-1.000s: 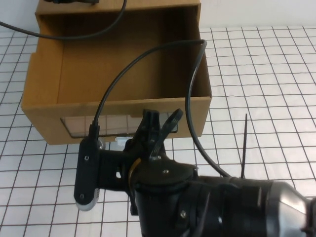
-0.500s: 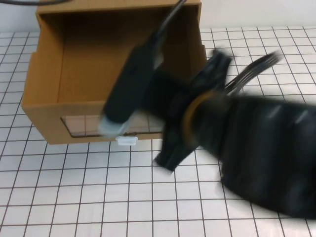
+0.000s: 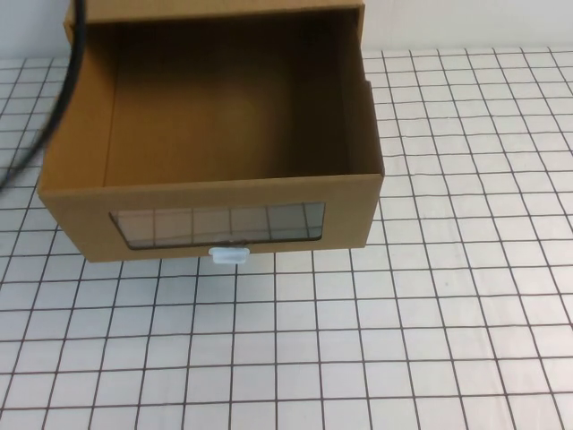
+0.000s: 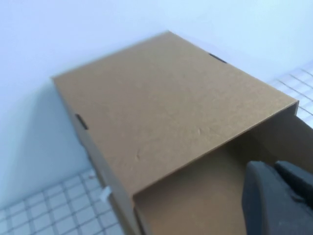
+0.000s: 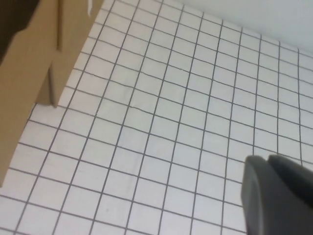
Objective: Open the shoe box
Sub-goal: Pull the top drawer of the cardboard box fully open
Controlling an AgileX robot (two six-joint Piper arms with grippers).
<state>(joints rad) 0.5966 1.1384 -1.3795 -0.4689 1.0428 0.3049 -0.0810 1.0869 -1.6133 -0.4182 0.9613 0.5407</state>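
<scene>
The brown cardboard shoe box (image 3: 215,193) stands open in the high view, its inside bare and its top lying flat over the back. Its front wall has a clear window (image 3: 215,224) with a small white tab (image 3: 229,255) below it. Neither arm shows in the high view. In the left wrist view the left gripper (image 4: 275,167) is shut and empty, hovering by the flat top (image 4: 166,107) above the box's inside. In the right wrist view the right gripper (image 5: 268,159) is shut and empty over the gridded table, to the side of the box's corner (image 5: 29,73).
The white gridded table (image 3: 430,340) spreads in front of and to the right of the box. A black cable (image 3: 54,116) hangs across the box's left wall. A pale wall stands behind the box.
The right arm, which stood in front of the box's front wall a second ago, swept up and to the right and has left the high view. The box has not moved.
</scene>
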